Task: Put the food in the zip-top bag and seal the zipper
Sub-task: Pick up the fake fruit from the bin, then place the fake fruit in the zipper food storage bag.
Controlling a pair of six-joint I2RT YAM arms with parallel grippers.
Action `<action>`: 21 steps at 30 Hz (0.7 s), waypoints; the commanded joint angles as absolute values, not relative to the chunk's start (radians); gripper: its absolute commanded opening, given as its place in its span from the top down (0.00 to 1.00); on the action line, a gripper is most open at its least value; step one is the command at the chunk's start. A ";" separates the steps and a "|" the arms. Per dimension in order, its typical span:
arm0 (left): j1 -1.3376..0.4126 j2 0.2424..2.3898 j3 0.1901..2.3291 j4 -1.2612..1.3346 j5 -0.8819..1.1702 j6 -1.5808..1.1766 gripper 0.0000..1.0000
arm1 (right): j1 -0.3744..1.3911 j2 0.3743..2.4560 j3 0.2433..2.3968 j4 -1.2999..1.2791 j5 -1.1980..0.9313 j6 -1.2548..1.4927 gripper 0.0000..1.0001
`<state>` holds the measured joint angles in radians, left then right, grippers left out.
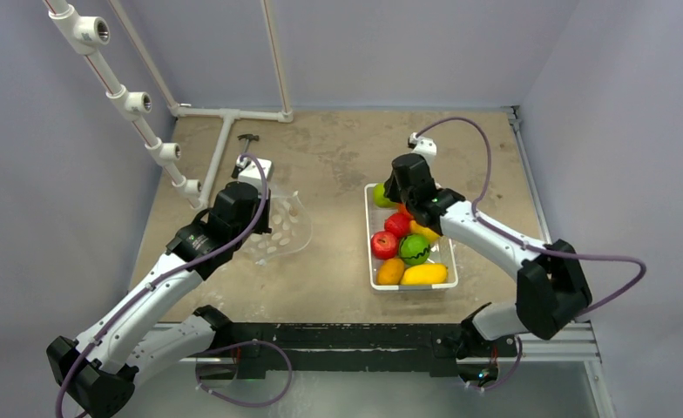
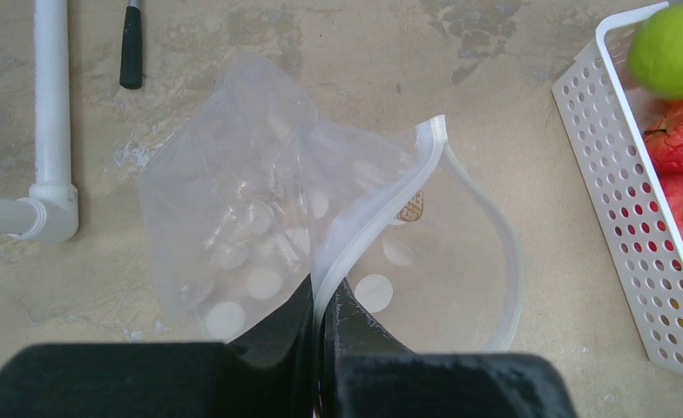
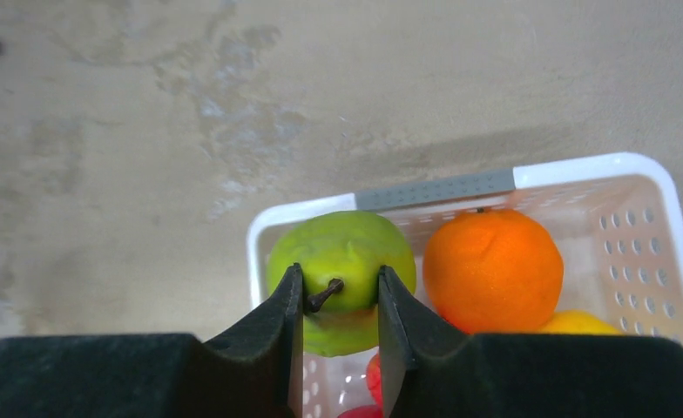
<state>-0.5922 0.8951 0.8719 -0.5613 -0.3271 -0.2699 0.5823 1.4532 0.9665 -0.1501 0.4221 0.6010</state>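
The clear zip-top bag [image 1: 277, 228] with white dots lies left of centre, its mouth gaping toward the basket. My left gripper [image 2: 325, 305] is shut on the zipper [image 2: 382, 205] strip at the mouth's near edge; the bag [image 2: 260, 218] holds no fruit. The food sits in the white basket [image 1: 412, 286]: red [image 1: 397, 224], green [image 1: 415, 249], orange [image 1: 391, 272] and yellow [image 1: 425, 274] fruits. My right gripper [image 3: 338, 283] is over the basket's far-left corner [image 3: 434, 190], fingers pressed on both sides of a green pear [image 3: 342, 248] around its stem. An orange [image 3: 492, 270] lies beside it.
A white pipe frame [image 1: 129, 100] stands along the left and back; a pipe piece [image 2: 50, 113] lies beside the bag. A small black-handled tool [image 1: 247, 139] lies behind the bag. The basket wall [image 2: 617, 192] is close to the right of the bag's mouth.
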 commanded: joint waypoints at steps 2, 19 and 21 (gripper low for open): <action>-0.594 0.893 0.868 -0.518 -0.325 -0.268 1.00 | 0.596 1.316 1.049 -0.139 0.379 0.570 1.00; -0.592 0.906 0.868 -0.518 -0.332 -0.270 1.00 | 0.848 1.217 1.071 -0.008 0.162 0.550 1.00; -0.592 0.906 0.868 -0.518 -0.331 -0.271 1.00 | 0.876 1.218 1.066 0.029 0.138 0.546 1.00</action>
